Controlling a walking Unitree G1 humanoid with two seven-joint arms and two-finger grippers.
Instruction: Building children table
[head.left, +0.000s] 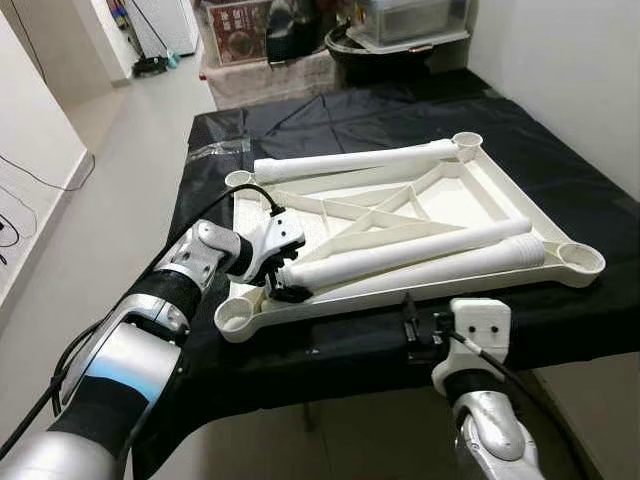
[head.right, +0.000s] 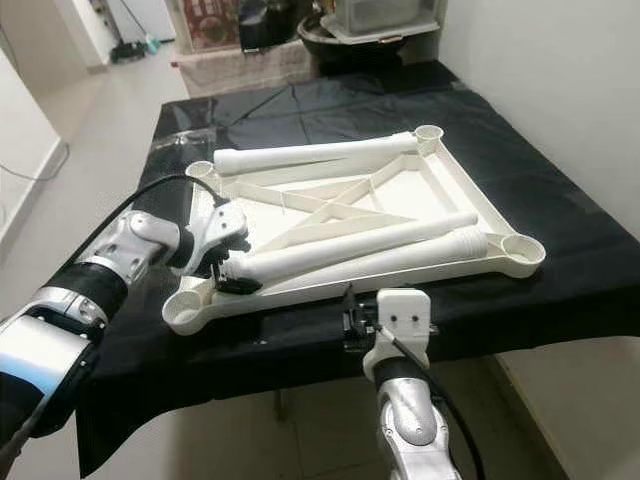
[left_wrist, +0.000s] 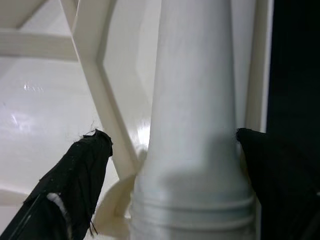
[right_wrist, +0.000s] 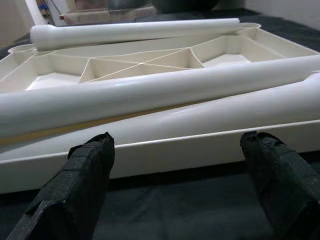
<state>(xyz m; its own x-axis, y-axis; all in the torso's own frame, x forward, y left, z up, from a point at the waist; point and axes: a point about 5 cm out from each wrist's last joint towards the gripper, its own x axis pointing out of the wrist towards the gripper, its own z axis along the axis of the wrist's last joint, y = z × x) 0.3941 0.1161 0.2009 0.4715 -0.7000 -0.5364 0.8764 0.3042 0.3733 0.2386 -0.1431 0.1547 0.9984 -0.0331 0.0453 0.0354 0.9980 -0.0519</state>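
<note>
An upturned white tabletop, ribbed underside up with a round socket at each corner, lies across the middle of the head views on a black-draped table. Three white tube legs rest on it: a far leg along the upper rim, and two near legs lying side by side on a slant across the lower half, the upper near leg just above the lower near leg. At the left centre of the frame the left gripper reaches in over the tabletop's left rim, its fingers spread on either side of the ringed end of the upper near leg; whether they touch the tube cannot be told from the wrist view. At the lower centre the right gripper hovers over the black cloth just beside the tabletop's near rim, its fingers wide apart and holding nothing. In the upper part of the frame, beyond the table, stand boxes and a clear plastic bin, with pale floor at upper left.
</note>
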